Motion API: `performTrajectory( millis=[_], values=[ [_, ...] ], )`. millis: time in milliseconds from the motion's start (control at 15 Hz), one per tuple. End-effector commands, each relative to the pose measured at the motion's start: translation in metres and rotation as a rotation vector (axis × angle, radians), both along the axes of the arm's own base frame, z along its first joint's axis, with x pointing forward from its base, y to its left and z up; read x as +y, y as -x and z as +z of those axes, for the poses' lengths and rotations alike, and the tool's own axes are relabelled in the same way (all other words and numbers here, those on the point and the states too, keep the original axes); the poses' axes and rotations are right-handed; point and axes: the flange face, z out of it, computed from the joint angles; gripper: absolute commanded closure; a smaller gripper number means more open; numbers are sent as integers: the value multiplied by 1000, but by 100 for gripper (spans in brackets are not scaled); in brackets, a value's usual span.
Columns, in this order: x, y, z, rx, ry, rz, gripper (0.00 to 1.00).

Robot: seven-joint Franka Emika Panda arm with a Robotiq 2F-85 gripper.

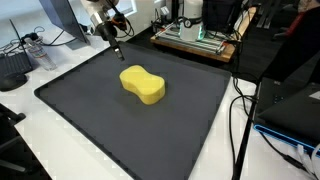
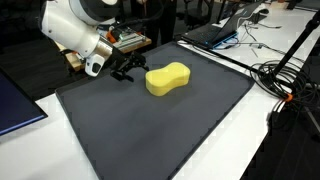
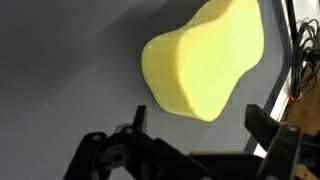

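Note:
A yellow peanut-shaped sponge (image 1: 143,84) lies on a dark grey mat (image 1: 120,125); it shows in both exterior views (image 2: 168,78) and fills the upper right of the wrist view (image 3: 205,60). My gripper (image 1: 116,46) hovers above the mat's far edge, a little away from the sponge's end (image 2: 128,71). In the wrist view its two black fingers (image 3: 200,125) are spread wide apart with the sponge's end just beyond the gap between them. It holds nothing and does not touch the sponge.
The mat (image 2: 150,125) lies on a white table. A wooden board with electronics (image 1: 195,40) stands behind it. Black cables (image 1: 240,120) run along one side, with laptops (image 2: 215,30) and a dark monitor (image 1: 300,80) beyond.

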Motion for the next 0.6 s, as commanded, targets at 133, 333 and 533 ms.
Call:
performTrajectory(
  millis=[133,333,533],
  values=[
    [18,43,9,-13,108,-92,0],
    [34,64,24,-44,175,-131,0],
    [56,76,48,-86,250,-160,0]
  ],
)
